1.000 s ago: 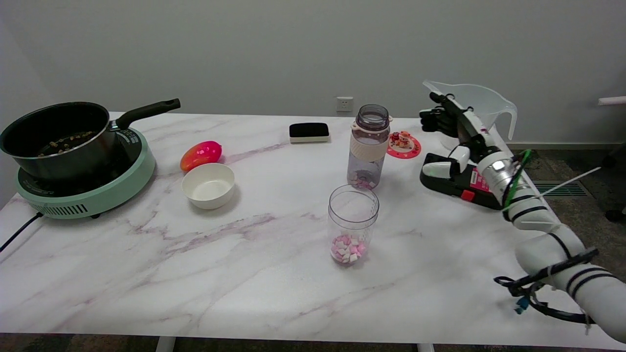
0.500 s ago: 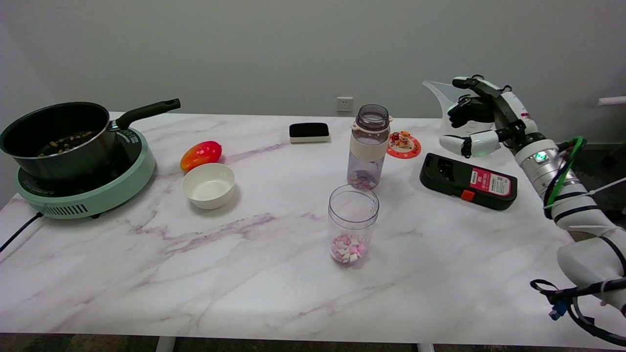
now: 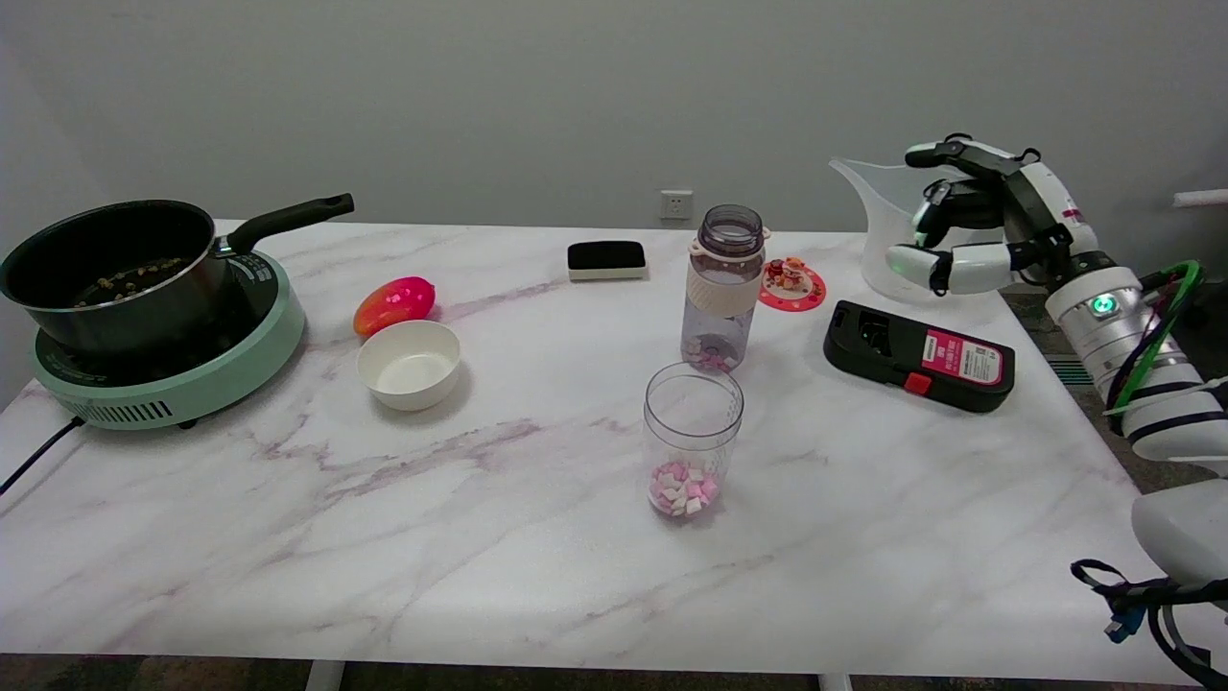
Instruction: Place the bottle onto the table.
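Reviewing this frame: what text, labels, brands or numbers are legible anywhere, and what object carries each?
No text can be read.
Red label on the black device: white print, too small and blurred to read.
Round pink coaster: a picture only, no legible words.
Green induction cooker: dark top, any markings too blurred to tell.
Bottle: no print visible.
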Robot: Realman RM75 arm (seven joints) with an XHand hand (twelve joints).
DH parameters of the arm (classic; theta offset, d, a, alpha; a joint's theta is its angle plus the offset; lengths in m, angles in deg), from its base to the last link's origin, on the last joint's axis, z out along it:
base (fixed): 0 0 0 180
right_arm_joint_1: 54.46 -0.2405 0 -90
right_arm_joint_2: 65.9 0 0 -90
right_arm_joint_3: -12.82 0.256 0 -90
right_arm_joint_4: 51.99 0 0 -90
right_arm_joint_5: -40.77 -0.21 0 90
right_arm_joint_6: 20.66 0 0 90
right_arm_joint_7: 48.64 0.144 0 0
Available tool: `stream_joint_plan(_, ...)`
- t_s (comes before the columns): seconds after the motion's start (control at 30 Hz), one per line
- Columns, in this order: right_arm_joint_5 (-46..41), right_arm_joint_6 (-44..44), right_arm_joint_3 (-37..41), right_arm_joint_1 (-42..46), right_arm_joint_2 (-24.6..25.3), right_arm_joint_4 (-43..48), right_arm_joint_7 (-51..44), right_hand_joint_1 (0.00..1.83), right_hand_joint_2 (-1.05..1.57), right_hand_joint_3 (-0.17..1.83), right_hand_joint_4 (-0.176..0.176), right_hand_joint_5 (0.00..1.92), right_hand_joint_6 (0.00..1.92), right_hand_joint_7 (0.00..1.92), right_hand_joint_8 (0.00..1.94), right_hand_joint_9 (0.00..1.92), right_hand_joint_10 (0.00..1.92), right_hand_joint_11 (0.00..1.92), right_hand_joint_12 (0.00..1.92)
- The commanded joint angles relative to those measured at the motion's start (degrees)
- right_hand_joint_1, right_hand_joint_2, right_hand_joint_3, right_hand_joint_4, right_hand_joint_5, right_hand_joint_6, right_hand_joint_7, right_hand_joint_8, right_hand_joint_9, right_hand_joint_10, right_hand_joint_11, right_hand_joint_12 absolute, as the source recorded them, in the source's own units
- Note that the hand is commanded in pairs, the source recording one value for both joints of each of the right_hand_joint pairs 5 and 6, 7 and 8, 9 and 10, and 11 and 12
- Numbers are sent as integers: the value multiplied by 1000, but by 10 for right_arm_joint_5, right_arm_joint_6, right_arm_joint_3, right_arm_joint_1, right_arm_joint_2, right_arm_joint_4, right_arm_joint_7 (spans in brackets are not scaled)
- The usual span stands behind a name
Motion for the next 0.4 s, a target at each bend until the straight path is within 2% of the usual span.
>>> stream_joint_plan(0.03,-3,-2,104,39,7,23,-82,1300,445,720,0,683,683,1194,1194,1219,1219,1097,1097)
stream_joint_plan(0.23,-11,5,208,75,25,23,-130,1329,320,811,0,626,626,1145,1145,1134,1134,1068,1068)
stream_joint_plan(0.4,-79,17,206,58,17,3,-158,1352,264,781,0,559,559,1020,1020,985,985,991,991)
